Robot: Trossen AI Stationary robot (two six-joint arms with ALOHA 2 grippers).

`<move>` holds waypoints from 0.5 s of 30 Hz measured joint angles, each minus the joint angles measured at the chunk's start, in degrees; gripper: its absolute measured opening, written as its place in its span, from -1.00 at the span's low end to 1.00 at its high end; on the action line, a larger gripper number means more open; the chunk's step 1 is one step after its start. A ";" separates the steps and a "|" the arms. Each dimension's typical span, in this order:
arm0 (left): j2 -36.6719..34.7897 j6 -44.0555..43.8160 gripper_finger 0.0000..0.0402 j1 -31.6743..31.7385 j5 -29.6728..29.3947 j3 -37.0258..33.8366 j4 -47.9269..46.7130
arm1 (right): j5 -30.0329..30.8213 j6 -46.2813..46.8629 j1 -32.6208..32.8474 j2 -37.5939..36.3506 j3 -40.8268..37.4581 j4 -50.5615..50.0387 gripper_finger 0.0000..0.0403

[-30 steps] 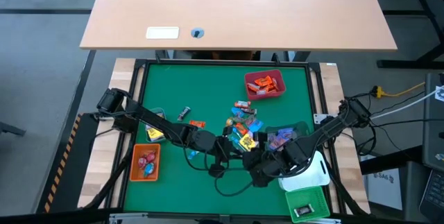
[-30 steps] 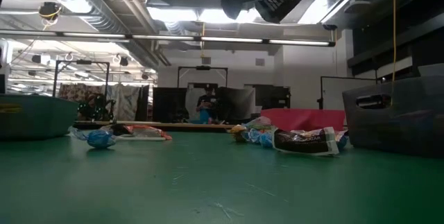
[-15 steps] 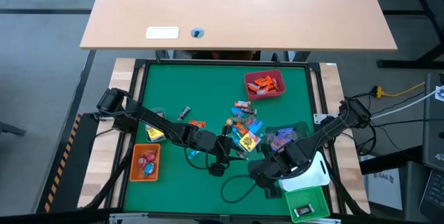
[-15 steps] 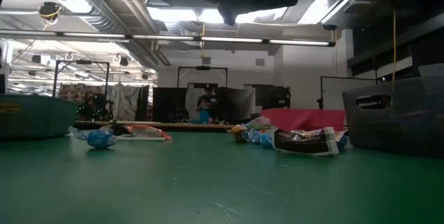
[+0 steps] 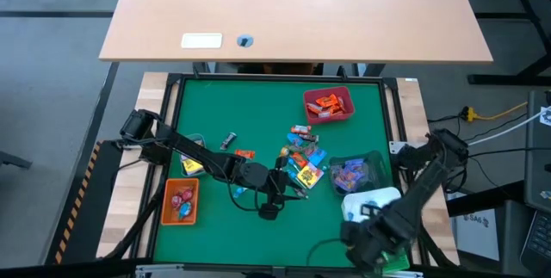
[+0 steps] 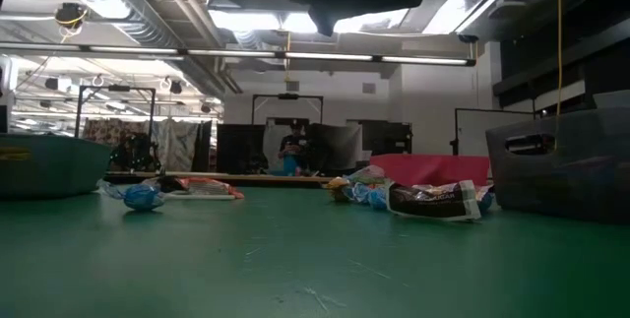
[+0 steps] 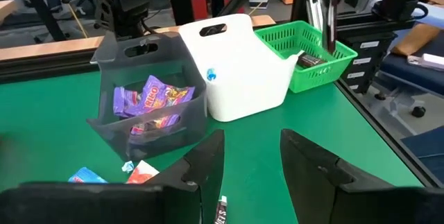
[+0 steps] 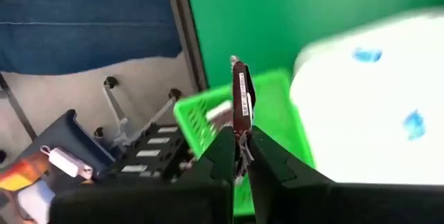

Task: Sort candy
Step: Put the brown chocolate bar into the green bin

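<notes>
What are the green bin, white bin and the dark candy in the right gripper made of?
Green bin: likely rigid plastic, given its open lattice walls. White bin: smooth, opaque, matte-looking plastic with a moulded handle slot. Dark brown candy, pinched in the right gripper: apparently a thin glossy film or foil wrapper, with crimped ends.

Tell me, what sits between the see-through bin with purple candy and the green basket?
The white bin sits between the clear bin and green basket, seen in the left wrist view.
</notes>
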 joint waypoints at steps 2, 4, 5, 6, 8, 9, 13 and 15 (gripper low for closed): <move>0.00 0.00 -0.35 0.00 -0.01 0.00 0.02 | 0.00 3.68 2.71 0.00 0.00 0.06 -0.88; 0.00 0.00 -0.35 0.00 0.00 0.00 0.00 | 0.00 7.11 5.09 0.00 0.00 0.04 -0.86; 0.00 0.00 -0.35 0.00 0.00 0.00 0.00 | 0.00 8.55 6.10 0.00 0.00 0.06 -0.85; 0.00 0.00 -0.35 0.00 0.00 0.00 0.00 | 0.00 9.91 7.07 0.00 0.00 0.07 -0.85; 0.00 0.00 -0.35 0.00 0.00 0.00 0.00 | 0.35 12.23 8.75 0.00 0.00 0.07 -0.85; 0.00 0.00 -0.35 0.00 0.00 0.00 -0.02 | 1.00 13.22 9.44 0.00 0.00 0.01 -0.84; -0.06 0.00 -0.35 0.03 0.00 0.02 -1.94 | 2.13 16.76 10.96 0.00 0.00 -0.77 -0.84; -0.42 -0.04 -0.35 0.11 0.00 0.02 -4.09 | 2.10 18.72 10.95 0.00 0.00 -2.05 -0.84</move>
